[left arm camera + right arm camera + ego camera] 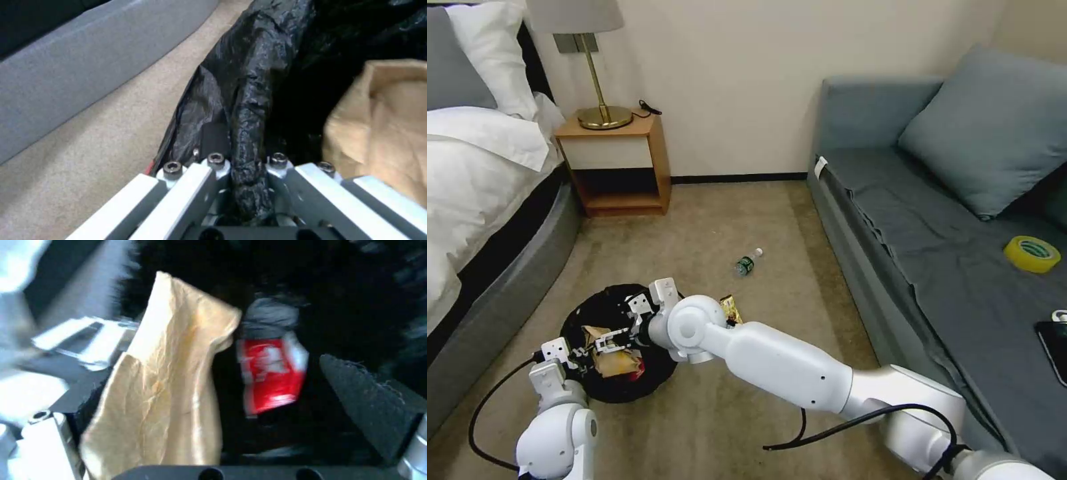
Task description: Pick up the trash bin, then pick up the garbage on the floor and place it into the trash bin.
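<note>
- Black crinkled plastic lines the trash bin [617,347], which sits on the carpet at the left; the left gripper [575,352] has its jaws pressed together on a fold of that liner at the rim [242,140], so the bin counts as held.
- Tan paper wrapper [164,386] lies inside the bin, just beside the left jaws and right under the right gripper [602,345], which reaches over the bin mouth.
- Red-white snack packet [271,373] lies deeper in the liner, between the right jaws, which are spread, one dark pad [365,400] standing clear to the side; they pinch nothing that I can make out.
- By my judgement about half the job is done: the bin is grasped and two pieces are in.
- Gold-brown wrapper [732,309] rests on the floor just beyond the right arm's wrist, outside the bin and apart from both jaws.
- Small clear bottle [748,262] with its green label lies farther out on the carpet, well apart from the jaws; these two pieces are left to collect.
- Beige short-pile carpet [707,227] covers the floor and looks flat and uncluttered otherwise.
- Around it stand a bed [487,167] with white linen at the left, a wooden nightstand [617,157] carrying a brass lamp [602,100], and a grey sofa [934,220] at the right bearing a yellow tape roll [1031,253] and a black phone [1055,347].
</note>
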